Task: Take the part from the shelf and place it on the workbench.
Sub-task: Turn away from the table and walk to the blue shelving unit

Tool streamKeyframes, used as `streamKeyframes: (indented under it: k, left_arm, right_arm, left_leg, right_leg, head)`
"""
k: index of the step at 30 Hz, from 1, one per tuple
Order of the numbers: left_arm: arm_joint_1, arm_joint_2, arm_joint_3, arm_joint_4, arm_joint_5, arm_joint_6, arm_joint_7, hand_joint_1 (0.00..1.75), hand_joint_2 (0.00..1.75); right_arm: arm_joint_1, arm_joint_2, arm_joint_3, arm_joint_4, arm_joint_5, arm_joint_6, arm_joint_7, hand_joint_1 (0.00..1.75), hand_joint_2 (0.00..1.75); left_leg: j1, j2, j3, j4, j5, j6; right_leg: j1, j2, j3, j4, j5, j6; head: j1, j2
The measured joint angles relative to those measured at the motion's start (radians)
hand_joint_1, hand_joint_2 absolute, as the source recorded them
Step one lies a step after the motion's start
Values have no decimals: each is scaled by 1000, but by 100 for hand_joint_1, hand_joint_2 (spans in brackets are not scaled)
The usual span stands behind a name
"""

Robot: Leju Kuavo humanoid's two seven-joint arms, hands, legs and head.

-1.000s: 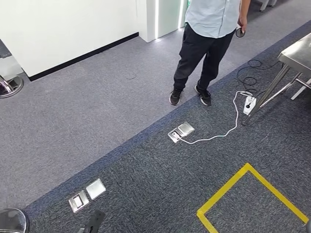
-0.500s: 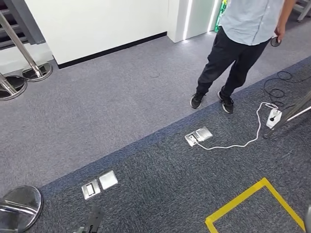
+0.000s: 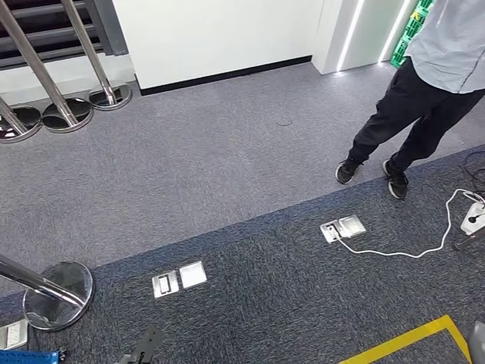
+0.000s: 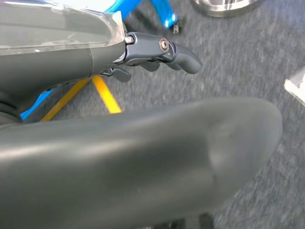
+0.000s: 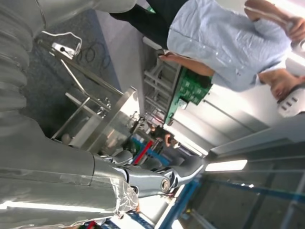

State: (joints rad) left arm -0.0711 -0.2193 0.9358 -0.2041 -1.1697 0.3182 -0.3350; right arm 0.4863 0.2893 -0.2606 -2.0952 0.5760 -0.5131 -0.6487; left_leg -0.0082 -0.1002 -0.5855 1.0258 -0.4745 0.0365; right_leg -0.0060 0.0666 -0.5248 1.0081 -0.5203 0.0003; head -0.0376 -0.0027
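My left hand [image 4: 158,52] hangs low over the carpet, fingers stretched out and apart from the thick thumb [image 4: 201,143], with nothing in it. A dark tip of the left hand [image 3: 144,343] pokes in at the bottom of the head view. My right hand [image 5: 162,181] also has its fingers out and holds nothing; a sliver of it sits at the head view's lower right corner [image 3: 478,341]. The right wrist view looks past the fingers to a steel workbench [image 5: 107,119]. I cannot make out the part in any frame.
A person [image 3: 434,83] in a light shirt and dark trousers stands at the right. Chrome stanchion bases [image 3: 57,294] [image 3: 108,96] stand on the left. Floor sockets [image 3: 178,277] [image 3: 342,228], a white cable [image 3: 400,252], yellow floor tape [image 3: 409,337] and a blue frame [image 3: 29,355] lie on the carpet.
The camera has swung left, so the whole floor slides right in the picture. Stanchions come in on the left; the workbench leg leaves on the right. Both hands stay empty.
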Motion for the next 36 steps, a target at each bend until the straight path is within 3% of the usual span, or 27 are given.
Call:
streamKeyframes:
  k: [1, 3, 6, 8, 9, 10, 12, 14, 16, 17, 19, 21, 22, 23, 24, 26, 28, 30, 32, 34, 36]
  left_arm:
    - [3, 0, 0, 0, -2, 0, 0, 0, 0]
    - [7, 1, 0, 0, -6, 0, 0, 0, 0]
    - [3, 2, 0, 0, -7, 1, -1, 0, 0]
    - [3, 2, 0, 0, -6, 1, -1, 0, 0]
    - [4, 2, 0, 0, -6, 1, -1, 0, 0]
    - [4, 2, 0, 0, -5, 1, -1, 0, 0]
    - [3, 2, 0, 0, -6, 1, -1, 0, 0]
    - [0, 2, 0, 0, -8, 0, 0, 0, 0]
    - [2, 2, 0, 0, -10, -1, 1, 0, 0]
    - [4, 2, 0, 0, -11, -1, 1, 0, 0]
    - [4, 3, 0, 0, -11, -2, 1, 0, 0]
    - [0, 3, 0, 0, -9, -3, -1, 0, 0]
    - [-1, 3, 0, 0, -7, -4, -5, 0, 0]
    - [-1, 3, 0, 0, -5, -4, -8, 0, 0]
    - [-2, 4, 0, 0, -4, -4, -12, 0, 0]
    - [-2, 4, 1, 0, -4, -4, -16, 0, 0]
    - [-5, 3, 1, 0, -4, -4, -18, 0, 0]
    - [-6, 3, 1, 0, -5, -5, -20, 0, 0]
    - [-3, 3, 1, 0, -5, -5, -21, 0, 0]
    - [0, 4, 1, 0, -5, -4, -20, 0, 0]
    - [-4, 5, 1, 0, -5, -4, -20, 0, 0]
  right_arm:
    - [3, 0, 2, -2, 0, 0, -1, 0, 175]
    - [11, 0, 7, -6, 2, 2, -2, 0, 175]
    - [24, 1, 13, -8, 3, 6, -3, 0, 175]
    - [26, 1, 14, -7, 3, 8, -3, 0, 175]
    - [25, 1, 16, -7, 4, 8, -3, 0, 175]
    - [25, 1, 18, -6, 5, 9, -3, 0, 175]
    - [24, 1, 22, -6, 8, 10, -3, 0, 175]
    - [24, 1, 25, -6, 14, 11, -3, 0, 175]
    - [24, 0, 28, -6, 21, 12, -2, 0, 175]
    - [23, 0, 30, -6, 24, 13, -2, 0, 175]
    - [20, -3, 33, -5, 28, 14, 0, 0, 175]
    - [9, -8, 36, 2, 33, 16, 6, 0, 175]
    - [1, -13, 39, 10, 36, 16, 10, 0, 175]
    - [-9, -18, 44, 18, 38, 15, 15, 0, 175]
    - [-18, -23, 48, 26, 40, 14, 18, 0, 175]
    - [-30, -30, 55, 36, 41, 12, 21, 0, 175]
    - [-38, -34, 58, 43, 42, 10, 21, 0, 175]
    - [-41, -38, 62, 46, 43, 3, 22, 0, 175]
    - [-40, -42, 69, 46, 43, -9, 24, 0, 175]
    - [-36, -44, 77, 44, 43, -19, 29, 0, 175]
    - [-27, -47, 80, 43, 43, -23, 36, 0, 175]
  left_leg:
    - [2, -7, -4, 0, 1, -5]
    - [-1, 11, -15, 22, -17, -15]
    - [6, 71, -86, 182, -106, -35]
    - [17, 84, -125, 268, -131, -46]
    - [21, 88, -120, 260, -117, -50]
    - [26, 95, -93, 211, -87, -54]
    - [27, 131, -23, 75, -29, -57]
    - [21, 156, 9, 7, -13, -47]
    - [16, 145, 6, 5, -15, -28]
    - [15, 136, 5, 3, -13, -21]
    - [16, 119, 5, 0, -10, -7]
    - [14, 102, 4, 0, -8, 2]
    - [11, 93, 4, 0, -7, 5]
    - [8, 83, 4, 0, -7, 6]
    - [4, 71, 5, 1, -7, 7]
    - [-1, 46, 10, 1, -7, 8]
    - [-2, 24, 10, 2, -6, 7]
    - [1, 5, 0, 4, -2, 0]
    - [3, -8, -8, 5, 1, -9]
    - [0, 18, -20, 32, -21, -18]
    - [2, 61, -64, 134, -80, -31]
  right_leg:
    - [-2, -9, 2, -8, 0, -1]
    - [-9, -31, 7, -20, 5, -5]
    - [-11, -71, 11, -26, 7, -8]
    - [-12, -96, 12, -26, 5, -6]
    - [-13, -107, 14, -26, 3, -4]
    - [-14, -118, 18, -25, 0, 0]
    - [-14, -136, 27, -23, -8, 12]
    - [-10, -151, 32, -20, -14, 25]
    - [-10, -166, 36, -22, -16, 36]
    - [-13, -165, 38, -21, -21, 41]
    - [-17, -132, 22, 27, -61, 46]
    - [-16, -88, -35, 153, -128, 44]
    - [-14, -79, -68, 220, -153, 41]
    - [-12, -74, -92, 264, -160, 38]
    - [-9, -72, -99, 270, -146, 33]
    - [-3, -57, -62, 172, -70, 18]
    - [2, -18, -14, 52, -10, 4]
    - [5, 1, 0, 7, -1, -1]
    - [3, -16, 2, -7, 1, -4]
    - [-3, -37, 8, -20, 6, -9]
    - [-5, -63, 12, -26, 8, -12]
  head:
    - [0, 0]
    - [-2, 0]
    - [-6, 0]
    - [-6, 0]
    - [-6, 0]
    - [-6, 0]
    - [-6, 0]
    - [-6, 0]
    - [-6, 0]
    - [-6, 0]
    - [-5, 0]
    - [-3, 0]
    - [-3, 0]
    - [-3, 0]
    - [-3, 0]
    - [-3, 0]
    - [-4, 0]
    - [-4, 0]
    - [-4, 0]
    - [-6, 0]
    - [-8, 0]
